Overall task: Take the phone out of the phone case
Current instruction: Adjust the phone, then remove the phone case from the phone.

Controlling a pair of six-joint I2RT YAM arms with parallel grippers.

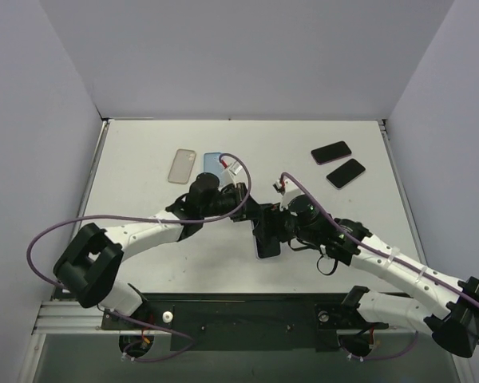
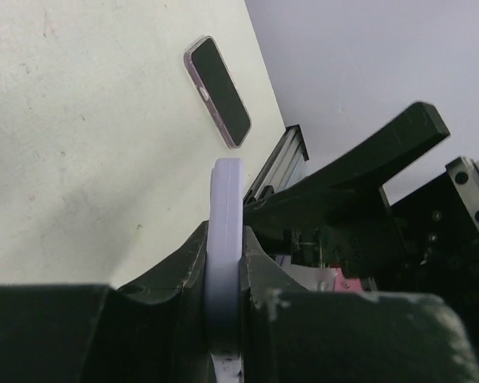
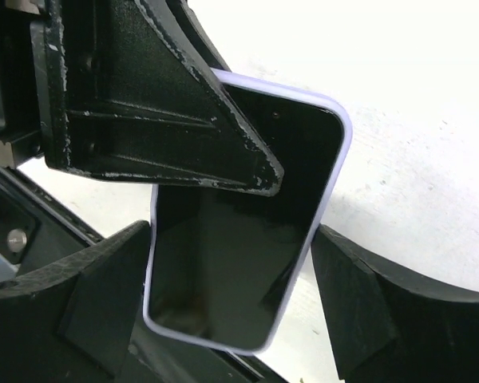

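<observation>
One phone (image 3: 239, 239) within left end effector (image 2: 225, 243)

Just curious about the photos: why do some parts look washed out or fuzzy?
Top external view: even light, soft shadows. Left wrist view: the near fingers are dark and blurry, the far phone crisp. Right wrist view: the table is blown out white.

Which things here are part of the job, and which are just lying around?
On the job: lavender-cased phone, left gripper, right gripper.
Lying about: far dark phone, near dark phone, translucent case, blue flat item.
</observation>
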